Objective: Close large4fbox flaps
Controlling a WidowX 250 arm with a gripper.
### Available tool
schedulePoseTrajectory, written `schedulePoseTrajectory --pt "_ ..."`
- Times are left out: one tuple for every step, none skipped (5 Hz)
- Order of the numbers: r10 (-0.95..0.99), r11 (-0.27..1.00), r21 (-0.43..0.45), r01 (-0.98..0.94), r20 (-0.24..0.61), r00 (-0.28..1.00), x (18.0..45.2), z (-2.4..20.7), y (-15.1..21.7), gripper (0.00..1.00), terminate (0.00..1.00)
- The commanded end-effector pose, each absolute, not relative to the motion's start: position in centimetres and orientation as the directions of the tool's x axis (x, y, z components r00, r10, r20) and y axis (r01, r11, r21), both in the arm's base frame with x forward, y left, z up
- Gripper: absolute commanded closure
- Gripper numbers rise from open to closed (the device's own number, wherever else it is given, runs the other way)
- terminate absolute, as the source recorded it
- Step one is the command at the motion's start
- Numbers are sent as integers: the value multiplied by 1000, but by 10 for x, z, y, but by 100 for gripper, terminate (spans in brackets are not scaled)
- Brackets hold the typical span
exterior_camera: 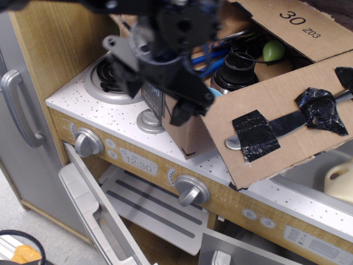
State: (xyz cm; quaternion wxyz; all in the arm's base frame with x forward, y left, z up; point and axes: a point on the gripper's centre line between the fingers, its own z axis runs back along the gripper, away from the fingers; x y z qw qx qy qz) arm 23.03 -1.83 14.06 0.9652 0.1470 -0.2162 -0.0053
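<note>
The large4fbox point(186, 135) is a brown cardboard box standing on the toy stove's counter, with a dark label on its near corner. Its flaps are open. The near flap point(220, 127) leans outward toward me, with a silver utensil point(234, 143) stuck on by black tape point(256, 135). The far right flap point(292, 27) is printed "30 Z03". Inside I see a green ball point(273, 49), a black cup point(238, 69) and blue handles point(207, 58). My black gripper point(185, 110) hangs at the box's near left corner, just left of the near flap; its jaws are blurred.
The box sits on a white speckled counter point(83, 107) with a silver burner point(107, 83). Below are knobs point(88, 142) point(190, 189), a "12:30" display point(138, 164) and an open oven door point(91, 210). A grey handle point(16, 110) is at the left and a cream object point(339, 179) in the sink at the right.
</note>
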Motion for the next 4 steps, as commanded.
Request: schedulePoseTrajectory --pt "-125 961 277 -6 452 883 266 173 -24 0 0" --pt "-133 982 179 60 432 892 285 182 -17 0 0" --pt "-52 996 -42 76 405 913 298 183 -15 0 0" --pt "-42 989 -108 99 437 898 310 181 -25 0 0"
